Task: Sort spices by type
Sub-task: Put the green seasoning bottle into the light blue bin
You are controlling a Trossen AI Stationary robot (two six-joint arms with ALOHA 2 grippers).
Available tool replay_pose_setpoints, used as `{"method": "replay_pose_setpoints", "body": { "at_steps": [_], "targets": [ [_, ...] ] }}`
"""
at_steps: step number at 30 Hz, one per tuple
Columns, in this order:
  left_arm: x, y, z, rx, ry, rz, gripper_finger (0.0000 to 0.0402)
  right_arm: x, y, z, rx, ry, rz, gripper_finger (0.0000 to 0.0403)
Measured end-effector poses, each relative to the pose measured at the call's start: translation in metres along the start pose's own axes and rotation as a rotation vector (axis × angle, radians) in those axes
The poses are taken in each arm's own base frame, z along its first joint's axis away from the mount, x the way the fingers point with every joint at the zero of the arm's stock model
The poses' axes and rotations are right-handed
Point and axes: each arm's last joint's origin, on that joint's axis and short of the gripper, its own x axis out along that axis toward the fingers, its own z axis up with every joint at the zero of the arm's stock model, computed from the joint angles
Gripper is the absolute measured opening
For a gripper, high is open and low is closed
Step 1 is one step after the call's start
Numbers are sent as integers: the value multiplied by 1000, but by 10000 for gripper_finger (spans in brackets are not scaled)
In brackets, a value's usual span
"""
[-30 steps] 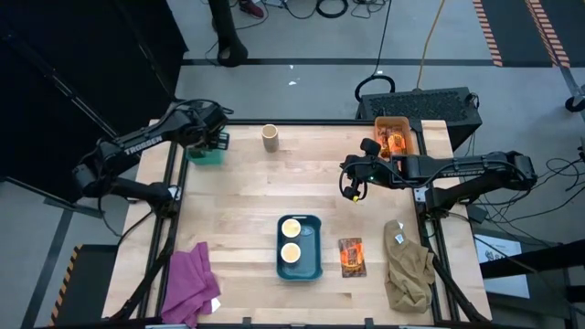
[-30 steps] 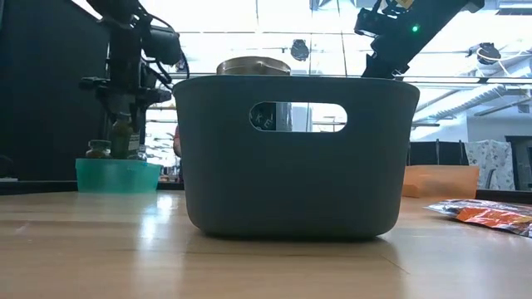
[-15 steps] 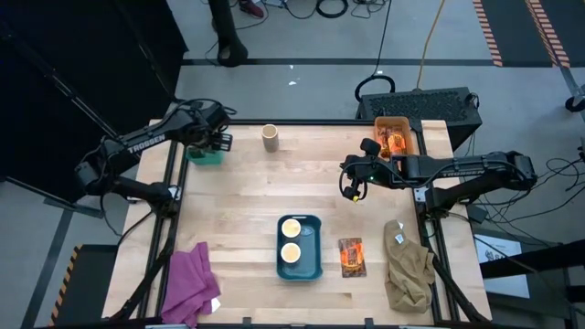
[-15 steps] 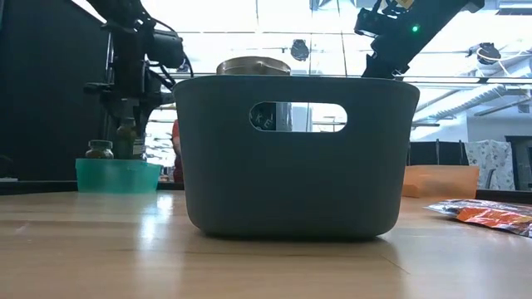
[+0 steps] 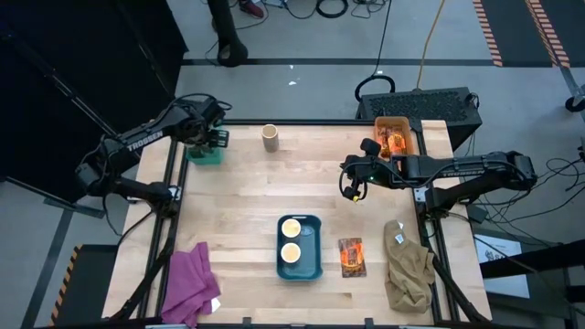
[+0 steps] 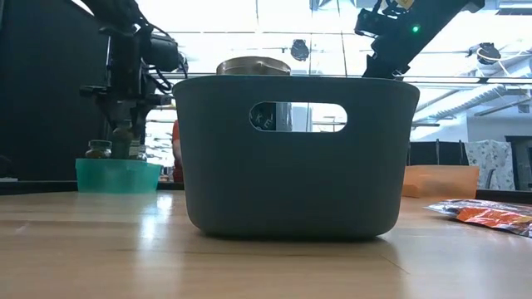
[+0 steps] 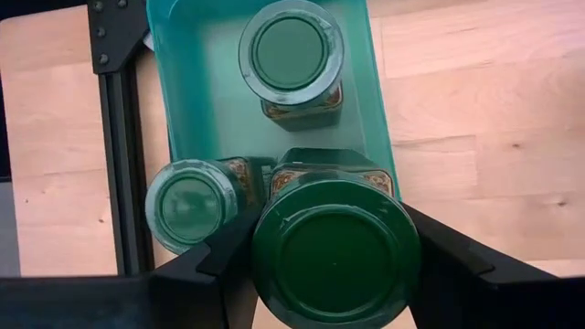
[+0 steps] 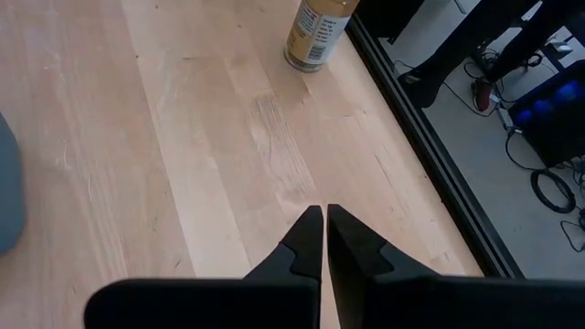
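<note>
My left gripper [image 5: 207, 139] is at the table's far left, shut on a green jar [image 7: 336, 251] above the teal bin [image 5: 207, 155]. Two more green jars [image 7: 291, 55] [image 7: 190, 203] stand in that bin. A cream-topped jar [image 5: 270, 137] stands on the table near the far edge. Two cream-topped jars [image 5: 291, 239] stand in the blue-grey bin [image 5: 313, 263]. An orange-and-black packet [image 5: 351, 257] lies flat on the table. My right gripper [image 5: 352, 188] is shut and empty above the table at centre right. My left gripper pinches the green jar between its two fingers, one on each side of the jar's lid [image 7: 274, 265]. The fingers [image 7: 457, 265] come from above, pointing down. The jar is upright, its top higher than the other jars [image 6: 122, 137]; the bin's rim hides its bottom.
An orange bin [image 5: 395, 137] with packets sits at the far right corner. A khaki cloth [image 5: 408, 267] lies at the near right and a purple cloth [image 5: 187, 283] at the near left. Bare wood lies between the bins.
My left gripper has shifted a little toward the table's right and back again over the teal bin, still holding the green jar upright. My right gripper has kept still.
</note>
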Motion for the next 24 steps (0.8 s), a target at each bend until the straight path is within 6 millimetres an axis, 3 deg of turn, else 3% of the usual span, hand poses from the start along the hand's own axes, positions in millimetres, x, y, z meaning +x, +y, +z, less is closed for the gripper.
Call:
{"method": "replay_pose_setpoints", "body": {
  "at_steps": [10,18,24],
  "targets": [
    [3,4,2,-16,12,-9,208,0,0,0,0,0,0,0],
    [22,1,-4,-2,8,-54,208,0,0,-1,-2,5,0,0],
    [24,2,-6,1,11,-48,208,0,0,-1,-2,5,0,0]
  ]
}}
